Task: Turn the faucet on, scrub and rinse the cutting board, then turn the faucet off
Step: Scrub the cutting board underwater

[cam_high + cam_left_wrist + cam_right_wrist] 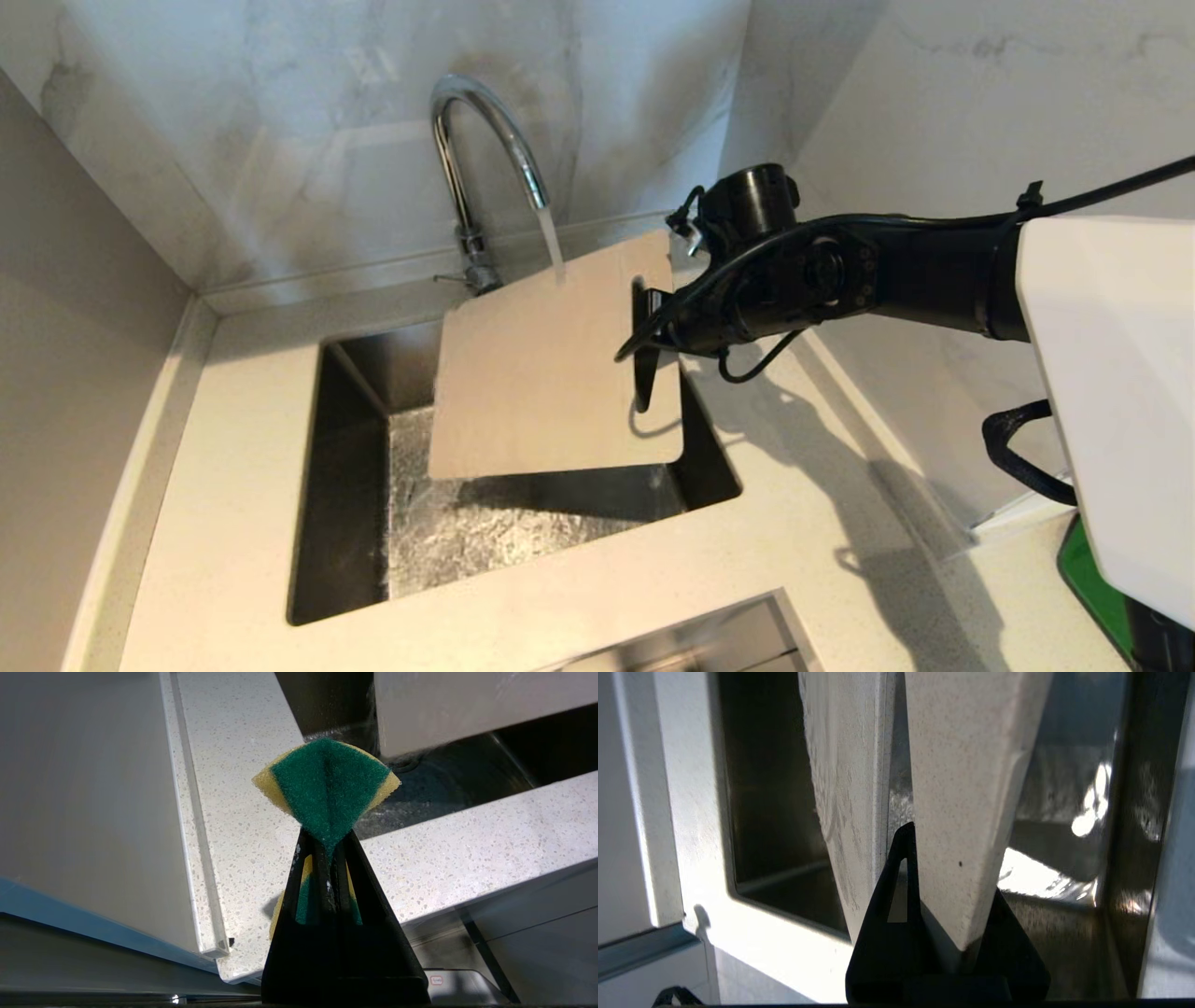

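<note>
Hiding sink (317,485) partly: cutting board (551,373) in right pincer (644,345).

1. Steel sink basin (485,532), wet floor, set in a speckled pale countertop (233,448).
2. Marble-patterned wall panels (280,140) are seen behind.
3. Green-and-yellow sponge (327,784), folded.
4. Green mat (1088,579), partly hidden.

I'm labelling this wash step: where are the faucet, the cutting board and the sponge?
faucet (485,121): head view, on the arched chrome spout.
cutting board (541,373): head view, on the middle of its flat face.
sponge (329,781): left wrist view, on the green scrubbing side.
</note>
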